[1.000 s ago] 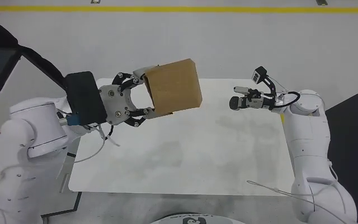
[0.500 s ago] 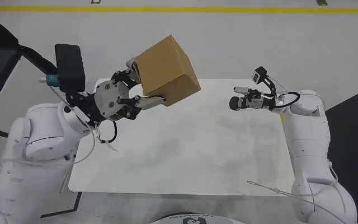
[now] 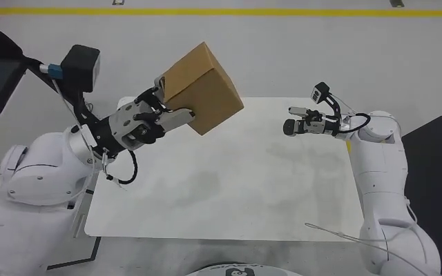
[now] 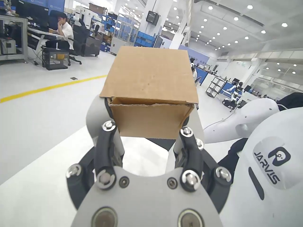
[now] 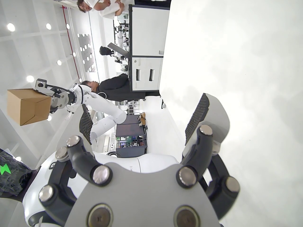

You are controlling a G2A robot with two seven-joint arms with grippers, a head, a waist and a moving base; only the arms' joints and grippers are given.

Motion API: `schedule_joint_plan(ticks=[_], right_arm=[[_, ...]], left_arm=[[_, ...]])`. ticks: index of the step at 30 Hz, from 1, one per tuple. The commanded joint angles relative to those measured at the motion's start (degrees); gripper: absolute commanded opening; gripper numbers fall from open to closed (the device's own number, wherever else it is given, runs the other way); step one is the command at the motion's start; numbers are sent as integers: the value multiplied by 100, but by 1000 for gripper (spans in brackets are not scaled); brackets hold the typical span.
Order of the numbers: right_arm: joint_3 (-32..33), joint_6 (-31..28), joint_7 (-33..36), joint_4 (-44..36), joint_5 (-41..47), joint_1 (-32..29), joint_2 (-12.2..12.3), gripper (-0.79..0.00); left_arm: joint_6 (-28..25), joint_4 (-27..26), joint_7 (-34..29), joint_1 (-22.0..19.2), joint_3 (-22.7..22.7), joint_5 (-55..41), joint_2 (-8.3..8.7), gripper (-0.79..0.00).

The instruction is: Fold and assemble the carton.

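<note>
Clamps cardboard carton (image 3: 202,86) by its near end in left gripper (image 3: 177,105), tilted above table (image 3: 276,200) corner; holds right gripper (image 3: 289,127) spread, empty, well apart opposite.

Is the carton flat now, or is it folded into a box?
Folded into a box: the carton shows several faces meeting at sharp edges, and the left gripper holds it in the air.

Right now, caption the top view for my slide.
Left gripper holds the brown carton aloft near the table's far-left corner; right gripper hovers open over the right side.
</note>
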Motion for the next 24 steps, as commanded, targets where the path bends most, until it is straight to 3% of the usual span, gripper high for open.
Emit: schedule_joint_plan(ticks=[1,5,15,24], right_arm=[[0,0,0,0,0,0,0,0],[0,0,0,0,0,0,0,0],[0,0,0,0,0,0,0,0],[0,0,0,0,0,0,0,0]], left_arm=[[-471,142,-329,104,78,-794,-3,-785],[-1077,467,-1113,205,26,-1794,20,-785],[-1211,514,-1079,245,75,-2250,-3,-785],[-2267,976,-1499,251,611,-3886,-108,-785]])
